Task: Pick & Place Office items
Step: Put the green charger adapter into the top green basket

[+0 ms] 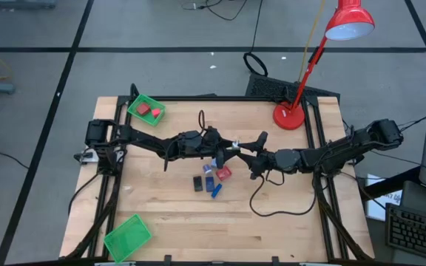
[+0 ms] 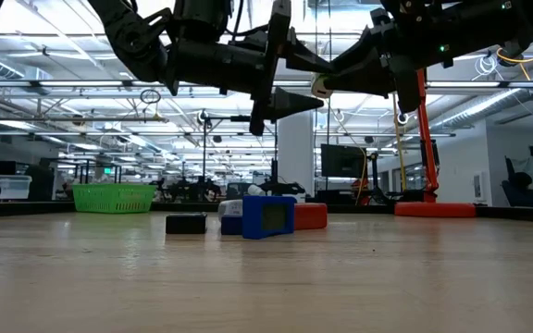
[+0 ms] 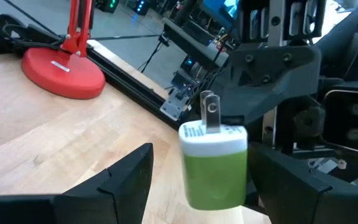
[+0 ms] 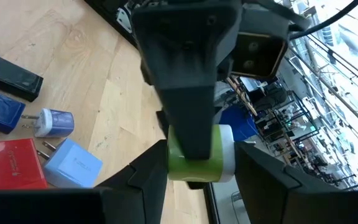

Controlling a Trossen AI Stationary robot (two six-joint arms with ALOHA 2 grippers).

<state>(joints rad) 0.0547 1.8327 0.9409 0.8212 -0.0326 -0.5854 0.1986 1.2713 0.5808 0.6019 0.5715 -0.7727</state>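
Here right claw [image 4: 188, 93] pinches green charger [image 3: 215, 163], left claw [image 4: 188, 177] spread.

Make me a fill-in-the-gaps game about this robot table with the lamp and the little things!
1. The left gripper and the right gripper meet above the middle of the table, at a little plug whose body is coloured ___.
2. The desk lamp at the table's far edge is coloured ___.
3. The number of green trays on the table is ___.

Missing words: green; red; two.
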